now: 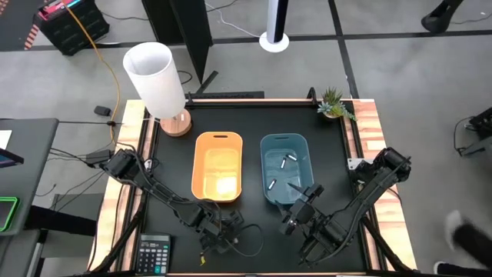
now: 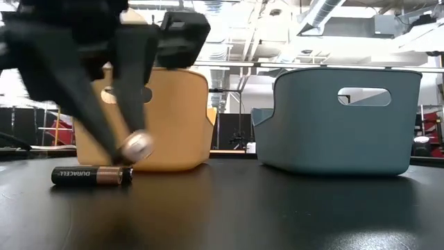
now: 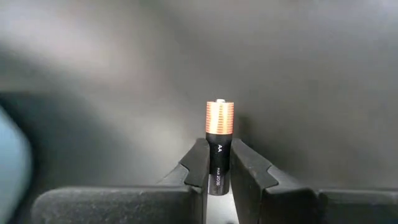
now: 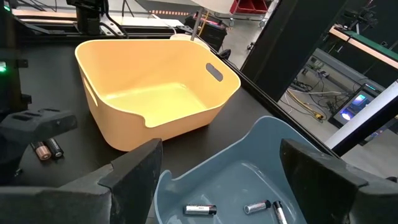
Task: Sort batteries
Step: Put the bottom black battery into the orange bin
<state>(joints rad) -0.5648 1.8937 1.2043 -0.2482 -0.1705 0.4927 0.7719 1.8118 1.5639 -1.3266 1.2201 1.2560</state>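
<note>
My left gripper point(image 1: 209, 231) is low over the table near its near edge, in front of the orange bin point(image 1: 219, 165), and is shut on a dark battery with a copper end point(image 3: 219, 118). A second dark battery point(image 2: 90, 175) lies on its side on the table just beside it. My right gripper point(image 4: 217, 174) hangs open over the near end of the blue bin point(image 1: 286, 169) and touches nothing. Three white/silver batteries point(image 4: 199, 210) lie on the blue bin's floor. The orange bin point(image 4: 155, 93) shows nothing inside. My left gripper pinches the battery by its dark body point(image 3: 219, 171) between the two fingertips point(image 3: 198, 163). The copper end point(image 3: 219, 115) sticks out past them. In the low view the fingers point(image 2: 104, 118) slant down from above and the battery's end point(image 2: 137, 146) faces the near edge, just above the table.
The two bins stand side by side mid-table. A white lamp point(image 1: 157, 81) is at the far left corner, a small plant point(image 1: 334, 104) at the far right corner, a calculator point(image 1: 154, 254) at the near left. A thin cable point(image 1: 247, 240) loops near the left gripper.
</note>
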